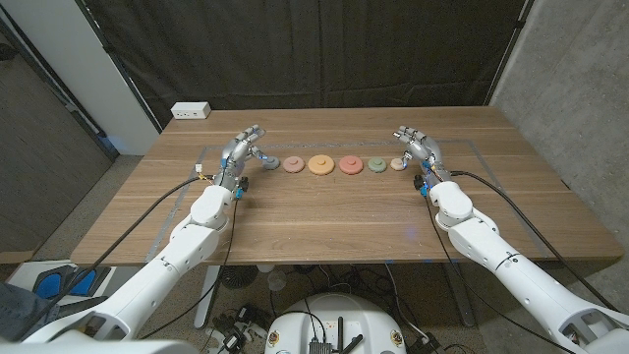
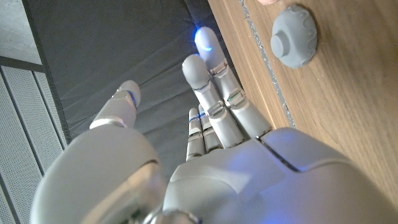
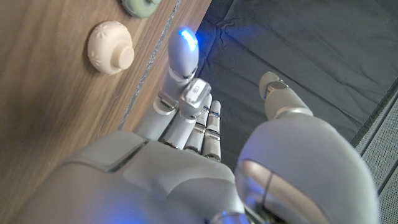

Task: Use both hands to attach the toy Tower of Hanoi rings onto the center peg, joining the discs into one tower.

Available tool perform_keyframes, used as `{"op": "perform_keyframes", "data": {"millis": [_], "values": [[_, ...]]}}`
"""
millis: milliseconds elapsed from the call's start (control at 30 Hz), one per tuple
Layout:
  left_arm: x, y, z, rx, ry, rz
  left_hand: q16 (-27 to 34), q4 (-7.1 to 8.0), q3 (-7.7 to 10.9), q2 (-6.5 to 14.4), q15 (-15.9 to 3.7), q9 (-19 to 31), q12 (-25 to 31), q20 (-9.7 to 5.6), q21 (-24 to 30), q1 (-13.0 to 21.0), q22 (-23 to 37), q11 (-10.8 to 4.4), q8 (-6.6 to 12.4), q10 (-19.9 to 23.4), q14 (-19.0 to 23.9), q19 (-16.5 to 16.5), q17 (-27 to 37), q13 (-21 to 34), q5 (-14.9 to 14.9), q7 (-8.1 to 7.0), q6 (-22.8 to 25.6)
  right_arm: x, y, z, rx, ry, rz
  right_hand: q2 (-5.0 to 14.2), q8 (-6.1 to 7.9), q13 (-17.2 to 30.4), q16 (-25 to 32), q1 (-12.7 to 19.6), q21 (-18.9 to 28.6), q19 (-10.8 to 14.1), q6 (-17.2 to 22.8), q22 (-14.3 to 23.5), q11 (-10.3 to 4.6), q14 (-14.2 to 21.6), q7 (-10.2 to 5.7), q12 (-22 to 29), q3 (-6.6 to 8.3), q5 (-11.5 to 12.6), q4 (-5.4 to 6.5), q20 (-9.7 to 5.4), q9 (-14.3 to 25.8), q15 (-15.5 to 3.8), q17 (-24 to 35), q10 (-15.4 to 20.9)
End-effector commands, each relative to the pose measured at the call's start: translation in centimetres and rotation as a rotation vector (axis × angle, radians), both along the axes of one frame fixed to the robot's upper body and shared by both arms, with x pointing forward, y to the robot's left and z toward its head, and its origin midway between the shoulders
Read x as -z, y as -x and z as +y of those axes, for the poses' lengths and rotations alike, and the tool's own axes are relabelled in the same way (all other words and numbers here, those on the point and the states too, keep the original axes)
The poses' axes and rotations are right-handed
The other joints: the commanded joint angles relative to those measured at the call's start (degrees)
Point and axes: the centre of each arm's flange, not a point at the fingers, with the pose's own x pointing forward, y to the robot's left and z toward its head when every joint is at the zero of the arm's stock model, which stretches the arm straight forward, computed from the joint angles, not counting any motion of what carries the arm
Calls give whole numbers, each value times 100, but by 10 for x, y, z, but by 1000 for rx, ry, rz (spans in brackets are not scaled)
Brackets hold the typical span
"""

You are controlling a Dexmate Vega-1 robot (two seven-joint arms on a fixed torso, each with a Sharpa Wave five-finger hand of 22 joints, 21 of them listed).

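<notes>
Six toy discs are lying in one row across the far half of the wooden table (image 1: 324,221), each a round piece with a raised knob at its middle. Taking the orange disc (image 1: 319,164) at the row's centre as the landmark: the pink disc (image 1: 294,164) is sitting just to its left, and the grey disc (image 1: 269,162) is lying further left at that end of the row; the red disc (image 1: 351,164) is sitting just to its right, then the green disc (image 1: 377,164), and the cream disc (image 1: 398,164) is closing the row at the right end. The discs are lying apart from one another, none stacked. The orange one is looking the broadest, the cream one the smallest. In the left wrist view the grey disc (image 2: 293,36) is showing a scalloped rim; in the right wrist view the cream disc (image 3: 110,47) is showing the same edge. The left hand (image 1: 242,152) is standing beside the grey disc, fingers spread and holding nothing. The right hand (image 1: 417,145) is standing beside the cream disc, fingers likewise apart and empty. A white power strip (image 1: 192,110) is lying at the table's far left corner, well away from the orange disc.
</notes>
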Motion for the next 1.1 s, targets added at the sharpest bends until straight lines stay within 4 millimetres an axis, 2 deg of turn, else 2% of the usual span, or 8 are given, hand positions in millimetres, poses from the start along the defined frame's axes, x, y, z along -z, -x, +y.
{"op": "perform_keyframes", "data": {"millis": [33,200,400,667,1000,1100], "values": [[-2,6,1,-77,-34,-5,137,-7,-15,-83,-7,28,50,-206,66,400,-25,-91,31,19,11,-17,17,37,76,-106,26,0,3,1,42,24,7,-39,-13,49,71,176,-28,-48,-68,-7,-61,-54,-21,-18,81,-12,-4,-7,29,-269,-4,-35],[-4,7,0,-100,-55,-9,258,5,-79,-122,-7,33,89,-204,121,762,-52,-144,56,85,47,12,33,62,121,-152,83,2,4,1,55,13,12,-72,-22,74,103,288,-56,-76,-107,-41,-116,-73,-34,-24,111,-27,-19,-9,30,-269,-3,-61],[-6,12,-3,-190,-122,-12,468,41,-216,-138,-7,40,136,-197,220,1071,-78,-188,72,190,171,83,108,97,154,-166,143,3,7,2,70,9,16,-84,-12,96,119,378,-62,-77,-97,-55,-102,-87,-37,-12,138,-43,-15,-8,33,-271,-8,-43],[-10,15,-4,-223,-157,-26,507,79,-360,-129,-7,45,147,-187,292,1221,-103,-202,73,217,139,96,46,125,171,-170,172,2,12,4,129,67,3,-74,88,159,106,484,-66,-79,88,-87,-71,-133,-124,0,181,-79,45,-4,72,-268,-24,-34],[-14,22,-5,-326,-240,-47,596,108,-450,-87,-9,47,167,-184,345,1282,-121,-217,94,276,205,116,66,143,177,-175,255,-2,15,8,176,138,-7,-56,111,208,84,504,-125,-142,114,-175,-91,-172,-102,7,201,-92,79,-2,101,-266,-31,-22],[-15,24,-6,-354,-266,-56,602,116,-478,-73,-9,47,168,-181,360,1297,-127,-219,91,282,200,115,53,149,180,-177,261,-2,16,10,184,155,-10,-55,98,208,81,510,-125,-139,92,-186,-53,-179,-124,-21,204,-96,82,-1,97,-266,-32,-76]]}}
